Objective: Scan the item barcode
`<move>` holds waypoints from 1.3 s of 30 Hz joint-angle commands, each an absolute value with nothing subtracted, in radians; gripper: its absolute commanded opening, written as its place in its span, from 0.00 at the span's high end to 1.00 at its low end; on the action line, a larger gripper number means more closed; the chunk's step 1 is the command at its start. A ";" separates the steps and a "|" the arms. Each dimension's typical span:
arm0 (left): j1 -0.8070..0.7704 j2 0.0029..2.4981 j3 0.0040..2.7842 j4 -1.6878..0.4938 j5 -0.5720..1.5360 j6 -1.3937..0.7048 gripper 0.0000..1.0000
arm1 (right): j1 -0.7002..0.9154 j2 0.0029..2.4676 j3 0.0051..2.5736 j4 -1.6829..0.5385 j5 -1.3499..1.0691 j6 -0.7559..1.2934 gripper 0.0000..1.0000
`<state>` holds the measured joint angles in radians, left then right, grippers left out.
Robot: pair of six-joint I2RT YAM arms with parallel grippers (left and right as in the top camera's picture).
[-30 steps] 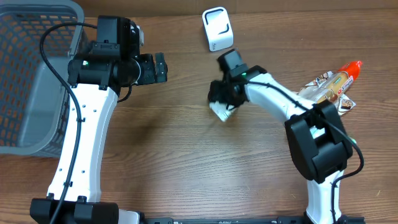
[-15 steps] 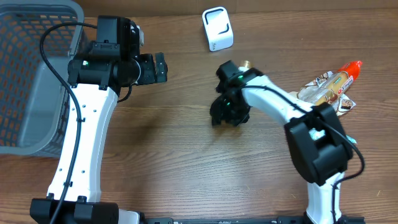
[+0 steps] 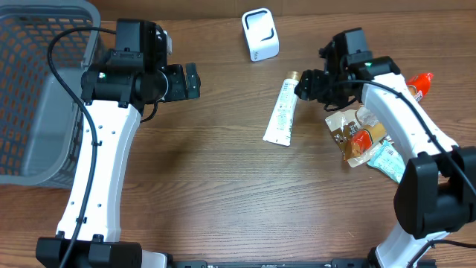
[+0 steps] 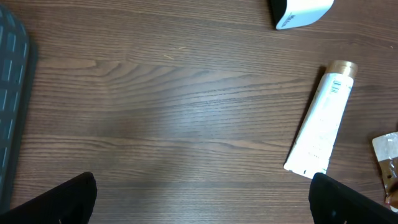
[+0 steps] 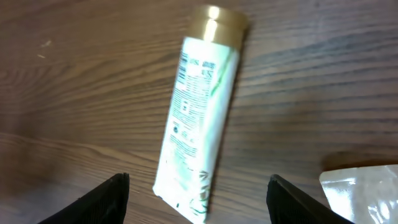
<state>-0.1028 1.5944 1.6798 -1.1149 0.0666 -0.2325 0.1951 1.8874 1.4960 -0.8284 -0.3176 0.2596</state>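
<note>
Presently: one tube (image 3: 281, 113), lying flat at 6 o'clock of the scanner (image 3: 260, 34); right gripper (image 3: 305, 85), jaws apart and empty at its 2 o'clock, best pinches mid-body, print turned scannerward; left gripper (image 3: 195, 80) gaping.

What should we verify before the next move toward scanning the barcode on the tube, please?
1. Tube lies flat on the table, free of both grippers: ok.
2. Right gripper open and empty, beside the tube's cap end: ok.
3. Left gripper open and empty: ok.
4. Barcode facing up: cannot tell; the right wrist view shows print on the tube, but too blurred to pick out a barcode.
5. Scanner stands apart from the tube, nothing between them: ok.
6. Snack packets lie clear of the tube: ok.
</note>
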 commanded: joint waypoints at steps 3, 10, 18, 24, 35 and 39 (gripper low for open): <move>-0.105 1.582 1.698 -1.115 0.064 -0.217 0.00 | 0.208 1.980 1.452 -0.792 -0.399 0.226 0.28; -0.105 1.582 1.698 -1.115 0.064 -0.217 0.00 | 0.210 2.077 1.443 -0.707 -0.430 0.232 0.28; -0.105 1.582 1.698 -1.115 0.064 -0.217 0.00 | 0.238 2.115 1.411 -0.579 -0.448 0.239 0.33; -0.105 1.582 1.698 -1.115 0.064 -0.217 0.00 | 0.277 2.160 1.406 -0.569 -0.329 0.367 0.44; -0.105 1.582 1.698 -1.115 0.064 -0.217 0.00 | 0.271 2.196 1.406 -0.561 -0.451 0.344 0.90; -0.105 1.582 1.698 -1.115 0.064 -0.217 0.00 | 0.255 2.190 1.409 -0.562 -0.619 0.269 0.96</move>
